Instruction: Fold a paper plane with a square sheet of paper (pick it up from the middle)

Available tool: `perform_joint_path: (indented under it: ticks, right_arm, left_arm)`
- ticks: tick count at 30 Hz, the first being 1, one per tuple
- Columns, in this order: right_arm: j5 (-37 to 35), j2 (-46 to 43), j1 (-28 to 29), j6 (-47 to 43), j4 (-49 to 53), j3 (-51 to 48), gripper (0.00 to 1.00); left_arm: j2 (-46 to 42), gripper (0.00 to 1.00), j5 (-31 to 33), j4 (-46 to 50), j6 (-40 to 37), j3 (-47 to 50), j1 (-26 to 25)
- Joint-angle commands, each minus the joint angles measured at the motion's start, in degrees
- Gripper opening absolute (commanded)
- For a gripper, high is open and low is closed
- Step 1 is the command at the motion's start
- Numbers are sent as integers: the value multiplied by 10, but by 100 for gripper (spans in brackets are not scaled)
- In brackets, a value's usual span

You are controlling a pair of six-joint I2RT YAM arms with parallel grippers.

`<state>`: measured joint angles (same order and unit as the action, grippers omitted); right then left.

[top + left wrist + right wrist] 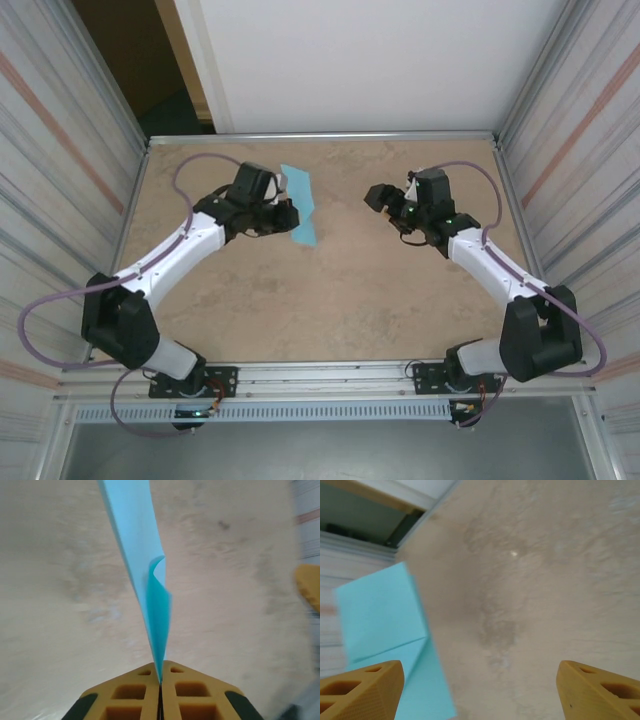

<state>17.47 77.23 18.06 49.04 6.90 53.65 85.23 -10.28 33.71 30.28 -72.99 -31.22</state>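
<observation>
One folded blue paper (142, 575), nipped by left pincer (160, 681), right pincer (479, 674) spread open.

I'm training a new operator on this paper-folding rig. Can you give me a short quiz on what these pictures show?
1. True or false: the left arm's fingers are shut on the light-blue paper.
2. Multiple choice: the right arm's fingers are (A) shut on the paper, (B) open and holding nothing, (C) shut on nothing.
3. Fill in: seen from the top camera, the paper is over the ___ half of the table.

Key: 1 true; 2 B; 3 left.
</observation>
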Motion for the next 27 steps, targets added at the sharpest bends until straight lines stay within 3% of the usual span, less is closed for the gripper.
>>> perform_joint_path:
  ticks: [1,5,10,14,22,27]
  right_arm:
    - [-73,-20,-1,-43,66,2,79]
    - [-85,-23,-2,-38,71,-4,79]
    - [-95,-32,-9,-26,71,-18,78]
    - [-105,-51,-25,-3,70,-41,78]
    - [-114,-81,-43,4,76,-66,78]
    - [-106,-74,-44,7,71,-63,77]
  left_arm:
    - [49,10,287,253,-98,-78,-43]
    - [136,10,437,355,-88,-151,-81]
    - [230,9,501,396,-62,-209,-112]
    - [293,9,470,372,-48,-234,-135]
    - [325,12,285,271,-52,-240,-153]
    - [329,11,396,322,-86,-284,-162]
